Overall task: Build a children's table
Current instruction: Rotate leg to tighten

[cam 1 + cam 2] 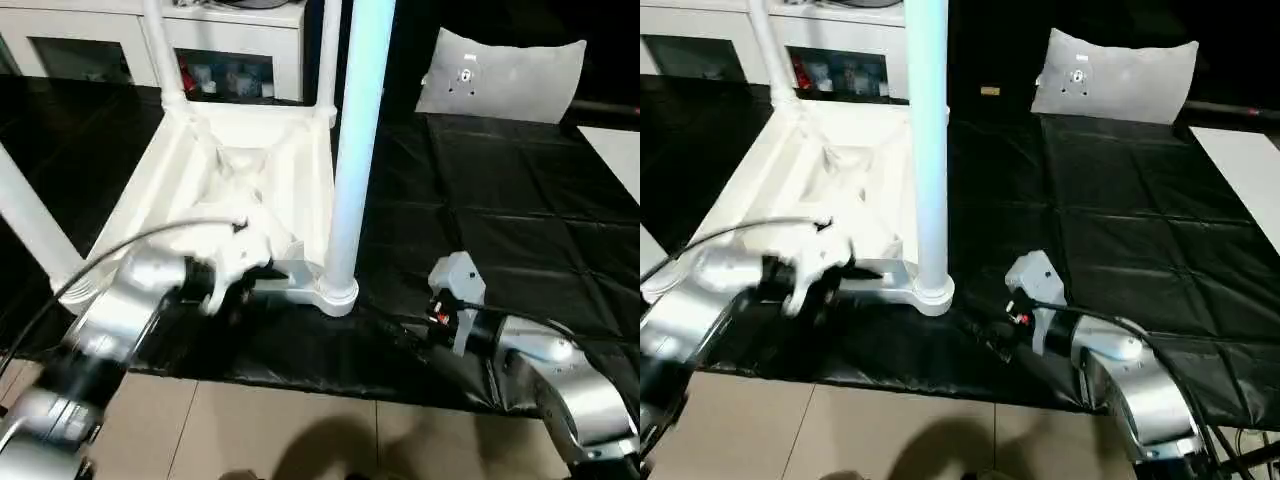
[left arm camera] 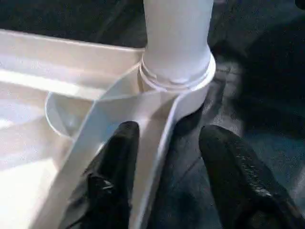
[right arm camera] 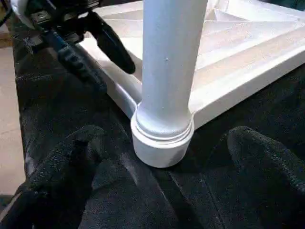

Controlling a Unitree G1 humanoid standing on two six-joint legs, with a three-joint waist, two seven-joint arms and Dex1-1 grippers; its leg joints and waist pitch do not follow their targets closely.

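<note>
I had the table (image 1: 240, 170) lying upside down on the black mat (image 1: 500, 220), ribbed underside up, with legs standing in its corner sockets. I took the near leg (image 1: 355, 150) as my landmark: it stood upright in the corner socket (image 3: 162, 140) nearest the robot, its collar seated on the socket rim.

My left gripper (image 2: 164, 157) was at the table's near rim (image 2: 157, 143), just beside that leg's socket. Its fingers (image 2: 114, 162) stood partly apart and straddled the rim wall, one inside the tabletop frame and one outside over the mat. I could not tell whether they pressed on the rim or merely bracketed it.

My right gripper (image 3: 162, 191) hung low over the mat on the other side of the leg, pointed at the socket. Its fingers (image 3: 259, 157) were spread wide, one to each side of the socket's base and apart from it, holding nothing.

Beyond the table stood a white cabinet (image 1: 230, 45), and a grey cushion (image 1: 500, 75) rested at the mat's far edge.
</note>
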